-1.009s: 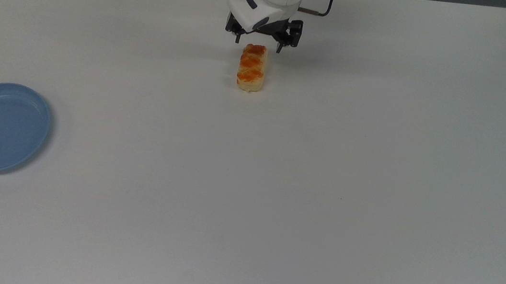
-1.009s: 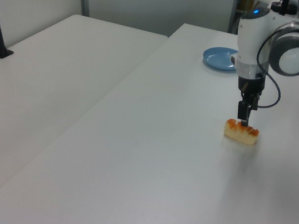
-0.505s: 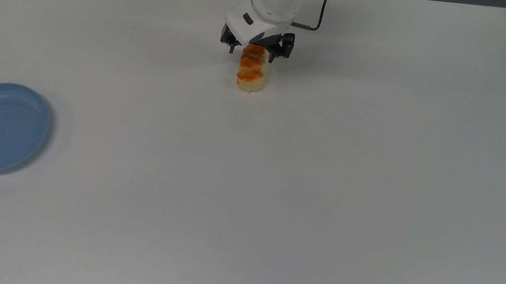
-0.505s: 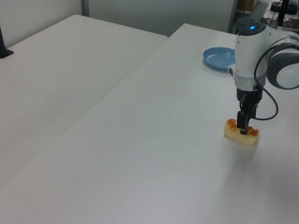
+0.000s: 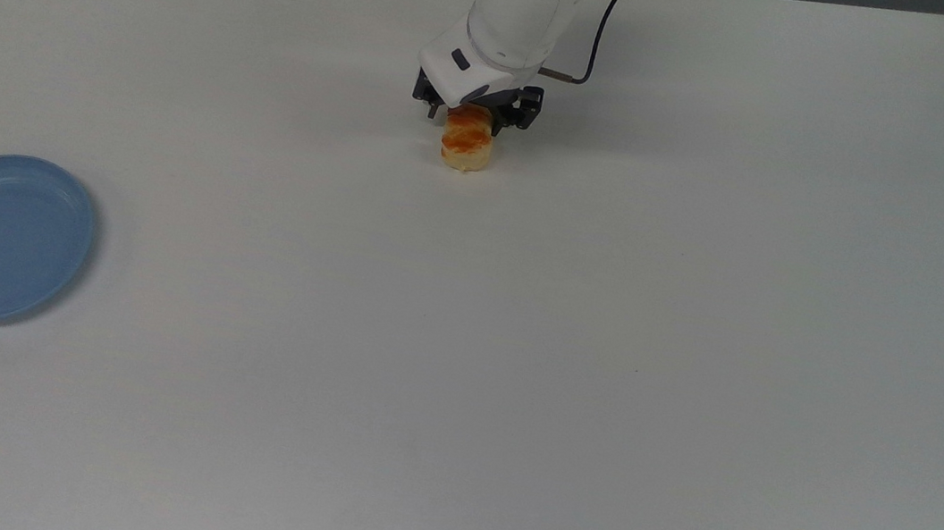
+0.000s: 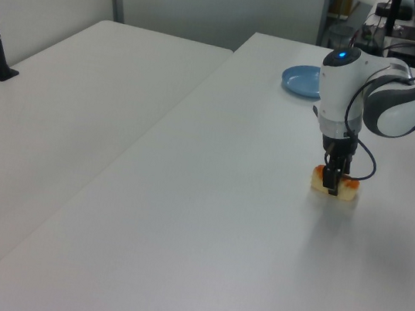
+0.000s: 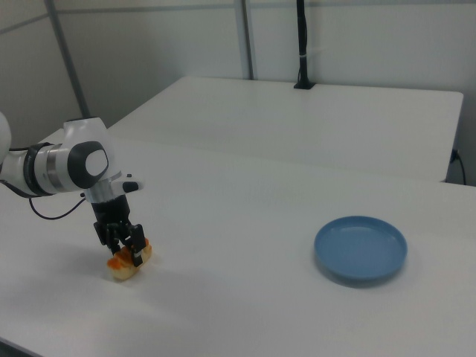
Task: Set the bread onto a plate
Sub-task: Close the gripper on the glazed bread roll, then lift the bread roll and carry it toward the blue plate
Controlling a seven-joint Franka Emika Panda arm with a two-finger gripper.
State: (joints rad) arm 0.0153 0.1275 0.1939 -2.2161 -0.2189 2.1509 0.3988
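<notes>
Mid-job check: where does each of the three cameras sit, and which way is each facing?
Top view: high above the table, looking down; arm enters from the top edge, end effector over the bread.
Left view: raised beside the table, looking along it toward the plate; arm reaches in from the left view's right.
Right view: raised at the opposite end, plate nearer; arm at the right view's left.
All three share bread, plate and end effector.
</notes>
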